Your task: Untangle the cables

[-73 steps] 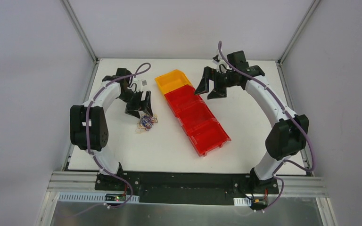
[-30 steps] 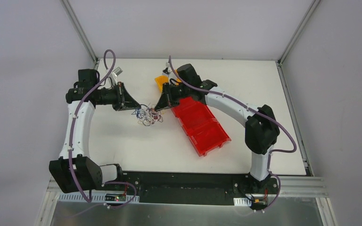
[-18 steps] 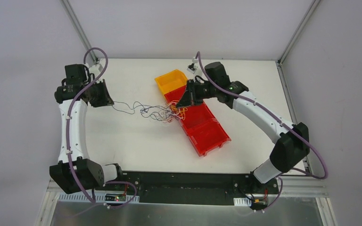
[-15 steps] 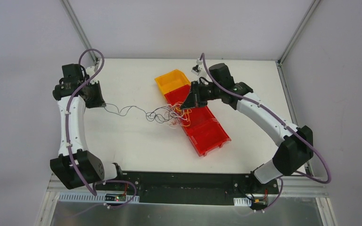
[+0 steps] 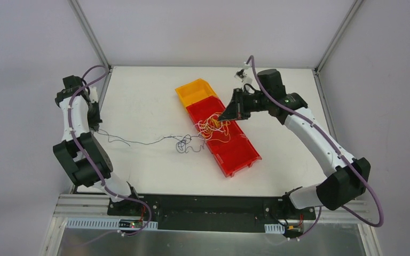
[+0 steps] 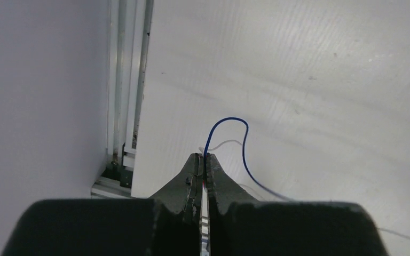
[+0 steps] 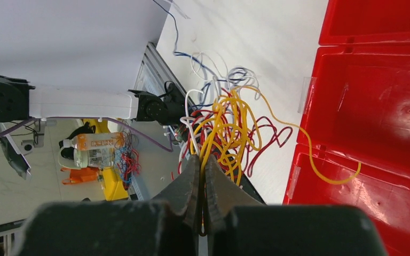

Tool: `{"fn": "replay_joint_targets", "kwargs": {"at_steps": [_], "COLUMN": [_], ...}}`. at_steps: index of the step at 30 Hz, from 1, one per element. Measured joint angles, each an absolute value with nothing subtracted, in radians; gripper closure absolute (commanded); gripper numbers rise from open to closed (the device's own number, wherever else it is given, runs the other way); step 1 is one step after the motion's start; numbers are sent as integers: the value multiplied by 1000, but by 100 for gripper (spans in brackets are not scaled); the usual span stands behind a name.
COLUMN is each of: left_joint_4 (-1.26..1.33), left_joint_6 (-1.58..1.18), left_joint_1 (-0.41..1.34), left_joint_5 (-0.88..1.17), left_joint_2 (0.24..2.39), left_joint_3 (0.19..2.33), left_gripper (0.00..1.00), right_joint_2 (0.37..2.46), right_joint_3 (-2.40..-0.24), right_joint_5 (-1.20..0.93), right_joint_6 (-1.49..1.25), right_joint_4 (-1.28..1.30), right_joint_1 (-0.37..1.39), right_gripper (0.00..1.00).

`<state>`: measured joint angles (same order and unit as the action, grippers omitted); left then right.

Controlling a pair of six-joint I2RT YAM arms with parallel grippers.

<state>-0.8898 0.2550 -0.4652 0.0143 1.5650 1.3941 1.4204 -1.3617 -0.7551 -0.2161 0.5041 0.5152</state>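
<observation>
The cables (image 5: pixel 212 127) are hanging in a loose bunch over the red bins (image 5: pixel 235 152), next to the yellow bin (image 5: pixel 195 90). One orange-yellow wire (image 7: pixel 333 183) is looping into a red compartment. We are pinching the bunch with our right gripper (image 7: pixel 202 158), jaws closed. Our left gripper (image 6: pixel 203 158), also closed, is gripping a blue wire (image 6: pixel 230 118) stretched above the table (image 5: pixel 139 101).

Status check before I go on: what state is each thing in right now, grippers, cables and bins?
left gripper: shut on the blue cable
right gripper: shut on the cable clump
blue cable: drawn out long, running to a small knot beside the red bins
cable clump: yellow, red and white, tangled, hanging over the red bins
red bins: upright, open-topped, in a row
yellow bin: upright, at the row's far end, looks empty
</observation>
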Motion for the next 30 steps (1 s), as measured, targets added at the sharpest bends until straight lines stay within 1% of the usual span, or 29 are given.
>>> {"fn": "replay_joint_targets", "kwargs": {"at_steps": [6, 11, 12, 13, 15, 16, 17, 18, 21, 25, 28, 30], "left_joint_4": [-825, -802, -797, -800, -818, -828, -849, -863, -918, -930, -910, -844], "left_joint_6": [319, 353, 360, 369, 397, 408, 410, 410, 400, 331, 269, 191], "left_joint_1": [-495, -495, -495, -495, -495, -495, -495, -495, -495, -470, -340, -199], "left_joint_5": [-64, -89, -86, -72, -7, 31, 96, 140, 356, 721, 863, 939], "left_joint_2": [1632, 1663, 1667, 1668, 1663, 1655, 1638, 1618, 1507, 1313, 1210, 1150], "left_joint_3": [1361, 1336, 1333, 1332, 1332, 1333, 1335, 1338, 1376, 1472, 1492, 1441], "left_gripper": [100, 100, 91, 78, 13, 3, 1, 1, 1, 1, 1, 1], "right_joint_2": [1369, 1365, 1365, 1367, 1381, 1391, 1407, 1428, 1510, 1623, 1696, 1736], "right_joint_3": [-1379, -1418, -1422, -1427, -1438, -1444, -1454, -1468, -1526, -1619, -1687, -1731], "right_joint_5": [-800, -831, -839, -848, -861, -866, -873, -878, -882, -890, -899, -905], "right_joint_6": [-222, -270, -288, -312, -362, -384, -411, -434, -482, -530, -561, -579], "right_joint_4": [521, 497, 485, 466, 426, 405, 382, 361, 322, 284, 258, 241], "right_joint_1": [429, 423, 423, 423, 425, 427, 432, 439, 480, 552, 598, 627], "right_gripper": [100, 100, 100, 100, 100, 100, 100, 100, 100, 100, 100, 100]}}
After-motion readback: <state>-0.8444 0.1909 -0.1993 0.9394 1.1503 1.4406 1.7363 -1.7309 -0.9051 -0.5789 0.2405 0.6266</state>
